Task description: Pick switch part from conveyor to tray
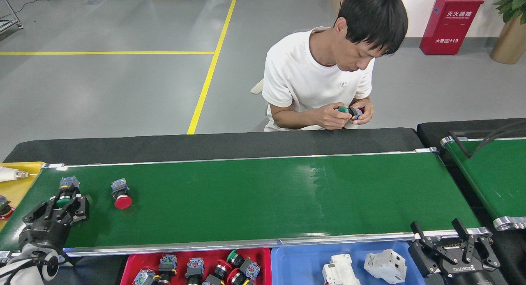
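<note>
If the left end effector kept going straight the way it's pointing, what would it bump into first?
Probably the green-capped push-button switch part lying on the glossy dark-green conveyor belt: it sits right at the fingertips of the left end effector. Depth is hard to judge.

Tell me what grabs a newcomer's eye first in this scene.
The long green conveyor fills the middle, with a red-capped switch part lying near its left end. Just left of it, the left gripper is closing around a green-capped switch part. Behind the belt, a seated person handles another switch.
</note>
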Tool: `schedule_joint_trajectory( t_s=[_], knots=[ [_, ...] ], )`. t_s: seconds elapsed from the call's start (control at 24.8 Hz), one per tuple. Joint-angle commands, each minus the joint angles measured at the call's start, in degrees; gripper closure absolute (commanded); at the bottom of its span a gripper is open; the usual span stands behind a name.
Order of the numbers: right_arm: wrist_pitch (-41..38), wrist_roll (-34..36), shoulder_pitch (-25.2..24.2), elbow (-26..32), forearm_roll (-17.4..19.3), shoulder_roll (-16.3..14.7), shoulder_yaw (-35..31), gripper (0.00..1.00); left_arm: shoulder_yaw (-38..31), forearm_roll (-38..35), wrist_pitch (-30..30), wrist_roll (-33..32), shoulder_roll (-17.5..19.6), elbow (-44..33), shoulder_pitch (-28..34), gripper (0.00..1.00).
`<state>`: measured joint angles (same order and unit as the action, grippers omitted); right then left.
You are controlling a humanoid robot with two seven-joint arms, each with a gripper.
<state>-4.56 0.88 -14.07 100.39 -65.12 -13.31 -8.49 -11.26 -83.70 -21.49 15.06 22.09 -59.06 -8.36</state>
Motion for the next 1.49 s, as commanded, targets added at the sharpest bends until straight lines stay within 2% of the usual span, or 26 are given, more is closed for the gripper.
schedule_joint_trajectory(
  t_s=[0.0,0.12,0.2,0.28,0.36,0.52,0.73,0.89,0.97,1.17,1.25,1.37,1.45],
  knots=[
    [1.0,1.0,0.4,0.8,1.1,-0.2,-0.3,0.00,-0.5,0.6,-0.8,0.6,0.0,-10.5,5.8,0.93],
    [0.5,0.9,0.3,0.4,1.5,-0.1,-1.0,0.00,-0.3,0.3,-1.3,0.6,-2.7,-24.0,16.4,0.91],
    [0.5,0.9,0.2,0.0,1.5,-0.1,-1.6,0.00,0.3,-0.1,-1.4,0.6,-3.5,-30.3,22.5,0.88],
    [0.5,0.9,0.2,-0.1,1.5,-0.1,-2.4,0.00,2.6,-0.5,-1.5,0.6,-3.6,-35.1,27.3,0.77],
    [0.5,1.0,0.2,-0.2,1.5,0.1,-2.7,0.00,6.1,-1.3,-1.5,0.6,-3.6,-38.3,29.8,0.68],
    [0.5,1.0,0.0,-0.3,1.5,0.1,-2.6,0.00,10.2,-4.5,-1.5,0.6,-3.4,-42.5,32.7,0.64],
    [0.4,1.1,0.0,-0.2,1.5,0.6,-2.5,0.00,16.4,-11.0,-1.3,0.7,-4.3,-42.6,32.8,0.58],
    [0.3,1.1,0.0,-0.1,1.5,1.1,-2.4,0.00,16.2,-11.5,-1.0,0.7,-6.6,-42.6,32.3,0.30],
    [0.3,1.1,0.0,-0.1,1.4,1.3,-2.4,0.00,16.0,-11.4,-1.0,0.7,-7.9,-42.6,31.9,0.00],
    [0.3,1.1,0.0,-0.1,1.4,1.4,-2.4,0.00,13.0,-10.9,-1.1,0.7,-9.0,-42.7,32.3,0.00],
    [0.3,1.1,0.0,-0.1,1.4,1.4,-2.4,0.00,11.2,-10.2,-1.3,0.5,-11.2,-42.7,32.1,0.00],
    [0.4,1.1,0.0,-0.1,1.5,1.4,-2.4,0.00,5.3,-8.1,-1.6,-0.1,-14.1,-42.7,32.0,0.00],
    [0.4,1.1,0.0,-0.1,1.4,1.4,-2.4,0.00,2.6,-4.5,-1.6,-1.4,-13.7,-42.6,31.8,0.00]
  ],
)
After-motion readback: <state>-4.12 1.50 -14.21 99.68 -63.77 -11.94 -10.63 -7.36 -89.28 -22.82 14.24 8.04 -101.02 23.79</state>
